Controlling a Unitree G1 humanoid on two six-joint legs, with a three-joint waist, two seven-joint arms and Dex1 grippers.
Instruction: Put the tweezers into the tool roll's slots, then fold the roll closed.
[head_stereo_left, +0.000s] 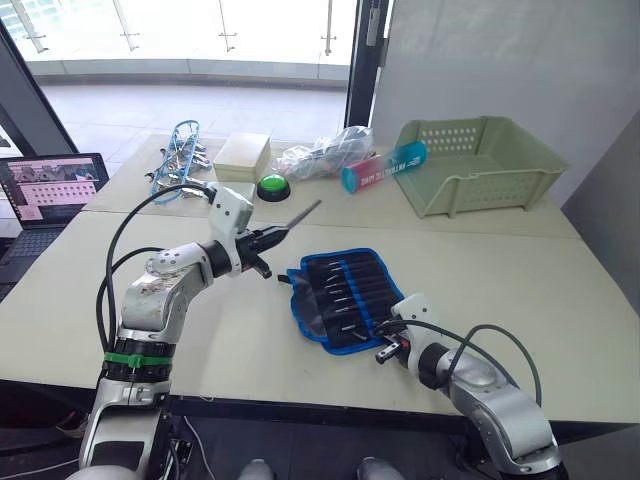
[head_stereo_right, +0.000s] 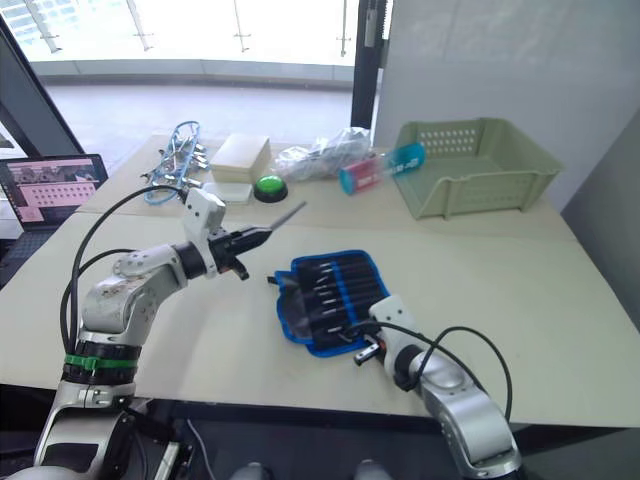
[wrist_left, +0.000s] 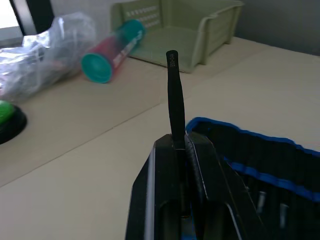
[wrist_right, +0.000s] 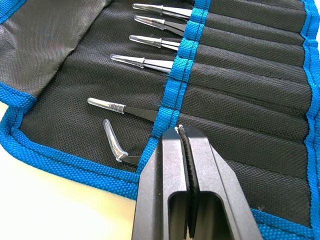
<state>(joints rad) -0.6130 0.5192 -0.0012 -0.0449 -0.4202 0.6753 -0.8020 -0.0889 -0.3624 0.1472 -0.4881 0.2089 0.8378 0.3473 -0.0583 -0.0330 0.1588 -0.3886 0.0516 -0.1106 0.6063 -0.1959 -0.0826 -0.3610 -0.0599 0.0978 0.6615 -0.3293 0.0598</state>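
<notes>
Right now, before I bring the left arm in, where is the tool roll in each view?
Left eye view: the tool roll lies open mid-table, between the two arms.
Right eye view: same spot, near the picture's centre.
Left wrist view: on the table just past the left gripper.
Right wrist view: spread out under the right gripper, slots close up.
Shared landmark: its bright blue edging.

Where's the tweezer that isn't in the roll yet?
The last tweezer is clamped in the left gripper, raised above the table left of the open tool roll.
</notes>
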